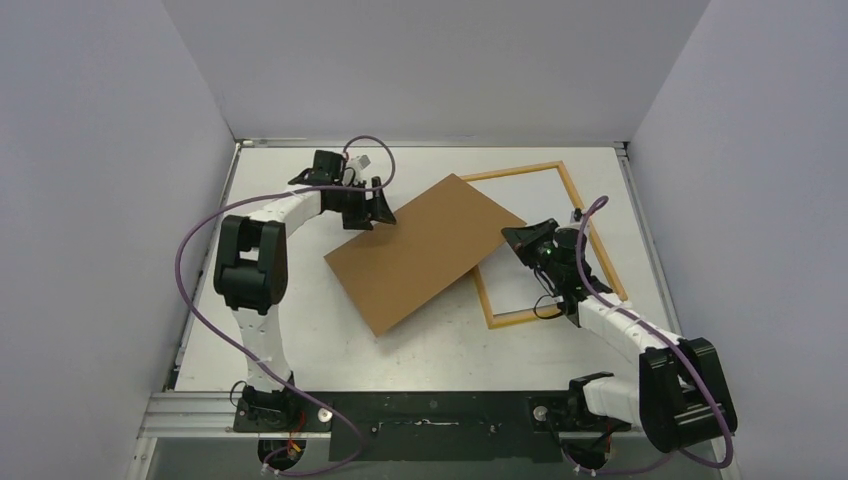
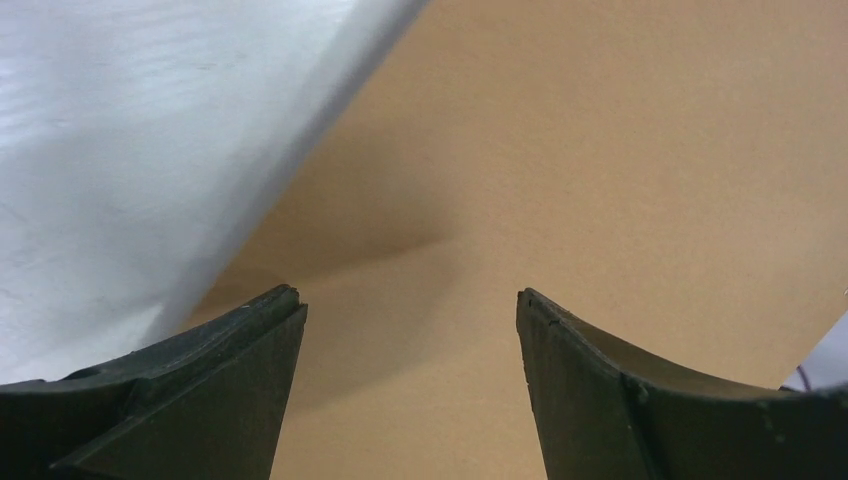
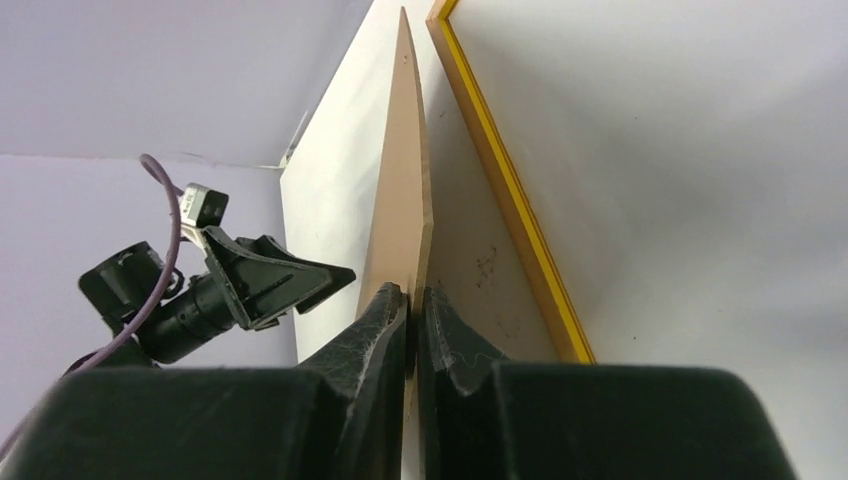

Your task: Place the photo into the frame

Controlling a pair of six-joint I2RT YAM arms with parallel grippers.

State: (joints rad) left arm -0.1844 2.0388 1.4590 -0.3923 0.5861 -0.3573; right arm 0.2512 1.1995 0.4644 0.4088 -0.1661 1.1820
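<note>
Your right gripper (image 3: 412, 300) clamps the backing board (image 1: 425, 250) edge; left gripper (image 2: 408, 300) stands apart. The frame (image 1: 515, 172) looks light, rigid: take a rail.

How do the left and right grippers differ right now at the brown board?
The left gripper has open jaws with nothing between them; the right gripper is shut on the backing board edge. The left gripper sits over the board's far-left edge; the right gripper is at its right side, above the frame. Both are at the same board.
</note>
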